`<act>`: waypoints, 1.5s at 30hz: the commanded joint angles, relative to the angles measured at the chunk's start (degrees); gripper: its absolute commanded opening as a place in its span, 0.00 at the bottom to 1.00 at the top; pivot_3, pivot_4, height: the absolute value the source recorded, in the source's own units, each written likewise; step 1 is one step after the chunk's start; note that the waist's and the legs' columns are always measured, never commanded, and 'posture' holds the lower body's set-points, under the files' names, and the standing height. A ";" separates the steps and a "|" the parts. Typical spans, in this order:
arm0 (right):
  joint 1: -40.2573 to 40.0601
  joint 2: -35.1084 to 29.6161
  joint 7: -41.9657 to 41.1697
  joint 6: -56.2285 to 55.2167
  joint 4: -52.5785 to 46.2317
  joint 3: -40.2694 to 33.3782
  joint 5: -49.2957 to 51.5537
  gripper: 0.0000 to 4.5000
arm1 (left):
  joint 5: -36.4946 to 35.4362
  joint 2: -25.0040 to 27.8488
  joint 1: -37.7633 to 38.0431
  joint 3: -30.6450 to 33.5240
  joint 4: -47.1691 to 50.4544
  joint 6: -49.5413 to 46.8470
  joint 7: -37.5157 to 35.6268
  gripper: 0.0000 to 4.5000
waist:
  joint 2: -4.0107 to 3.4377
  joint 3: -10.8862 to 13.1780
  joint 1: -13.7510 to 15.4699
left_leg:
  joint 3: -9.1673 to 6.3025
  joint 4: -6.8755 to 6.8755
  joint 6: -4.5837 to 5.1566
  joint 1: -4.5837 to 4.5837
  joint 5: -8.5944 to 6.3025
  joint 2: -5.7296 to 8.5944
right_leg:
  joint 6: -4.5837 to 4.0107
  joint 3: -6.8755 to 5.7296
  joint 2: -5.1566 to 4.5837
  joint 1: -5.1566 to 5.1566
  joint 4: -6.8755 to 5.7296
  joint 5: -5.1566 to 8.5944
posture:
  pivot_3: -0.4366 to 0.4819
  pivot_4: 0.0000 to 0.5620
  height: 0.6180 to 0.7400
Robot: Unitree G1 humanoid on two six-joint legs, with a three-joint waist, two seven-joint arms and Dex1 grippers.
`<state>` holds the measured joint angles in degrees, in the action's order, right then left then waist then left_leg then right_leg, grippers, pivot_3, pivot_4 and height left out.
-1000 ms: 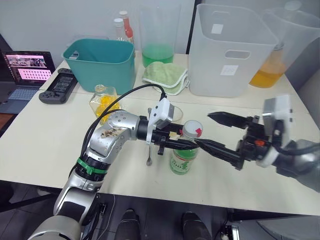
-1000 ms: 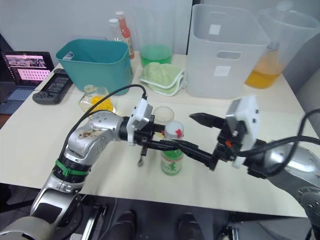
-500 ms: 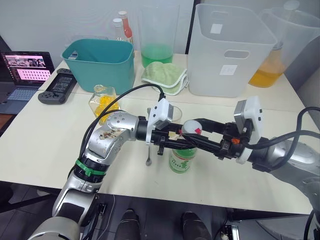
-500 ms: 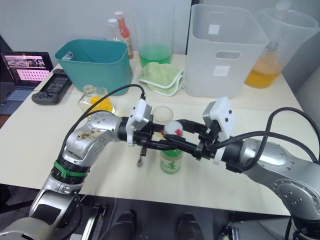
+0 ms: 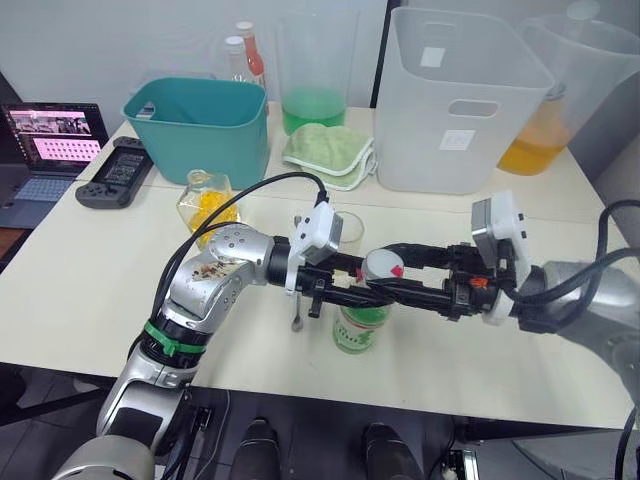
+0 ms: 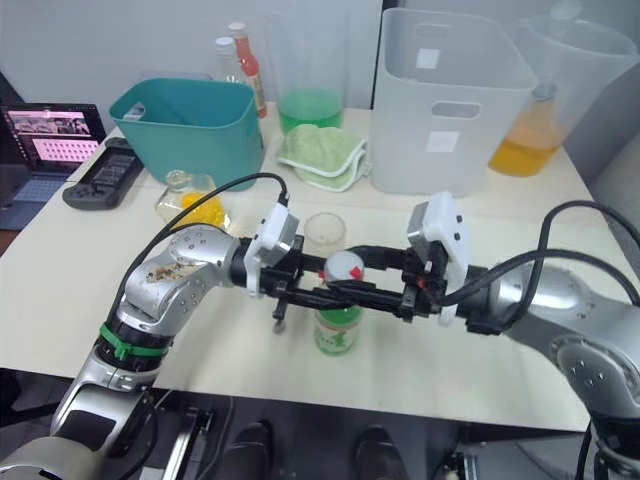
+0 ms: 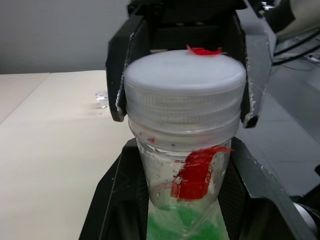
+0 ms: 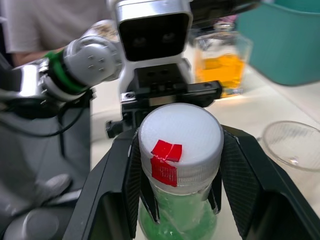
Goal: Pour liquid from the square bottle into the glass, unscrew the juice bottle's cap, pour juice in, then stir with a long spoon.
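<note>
The right gripper, wide open and apart a second ago, has closed on the cap; the left gripper grips the juice bottle just beneath it, so unscrewing can likely begin

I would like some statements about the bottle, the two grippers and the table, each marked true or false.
1. The left gripper holds the juice bottle below its cap. True.
2. The white cap is already off the bottle. False: it sits on the neck, with the right gripper around it.
3. The cap carries a piece of red tape. True.
4. The glass stands inside the teal bin. False: it stands on the table, behind the bottle.
5. The long spoon is in the glass. False: it lies on the table beside the bottle.
</note>
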<state>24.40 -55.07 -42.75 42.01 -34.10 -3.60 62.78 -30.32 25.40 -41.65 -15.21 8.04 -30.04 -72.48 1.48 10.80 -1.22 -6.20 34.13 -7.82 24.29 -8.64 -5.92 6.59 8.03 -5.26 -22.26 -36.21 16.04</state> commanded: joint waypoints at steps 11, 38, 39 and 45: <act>20.88 5.38 -35.87 -12.17 26.42 14.89 -20.73 0.39 | -4.26 4.07 -1.11 6.39 -3.51 -2.92 -2.08 0.30 | -0.02 0.01 -1.32 | 0.00 -0.11 0.01 0.00 0.02 0.00 | 0.04 -0.01 0.00 -0.02 -0.02 0.02 | 0.48 0.27 0.95; 14.87 2.91 -29.47 -3.47 16.83 -1.37 -14.19 0.99 | -1.63 0.41 -3.06 6.30 -7.45 -0.77 0.97 0.30 | -0.05 0.02 -1.19 | 0.00 -0.16 -0.04 -0.01 0.12 0.00 | 0.04 -0.01 0.00 -0.05 -0.14 0.02 | 0.48 0.27 0.95; 13.42 3.05 -26.95 -2.72 14.83 -3.33 -13.53 0.99 | -1.62 0.44 -2.93 6.41 -7.32 -0.86 1.14 0.30 | -0.05 0.02 -1.19 | 0.00 -0.17 -0.04 -0.01 0.12 0.00 | 0.04 -0.01 0.00 -0.05 -0.17 0.02 | 0.48 0.27 0.95; 4.06 4.98 -9.60 3.12 3.05 -11.37 -9.85 0.99 | -1.70 -0.02 -2.29 6.45 -6.98 -0.94 2.02 0.30 | -0.05 0.02 -0.93 | 0.00 -0.19 -0.04 0.01 0.12 0.00 | 0.04 -0.01 -0.01 -0.05 -0.12 0.02 | 0.48 0.27 0.95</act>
<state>28.56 -50.63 -58.01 43.81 -27.56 -11.80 51.03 -31.55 25.58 -43.72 -9.86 -0.69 -31.40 -70.71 1.43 10.82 -2.15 -6.20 33.95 -7.85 24.31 -8.52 -5.92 6.63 8.02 -5.27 -22.31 -36.34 16.07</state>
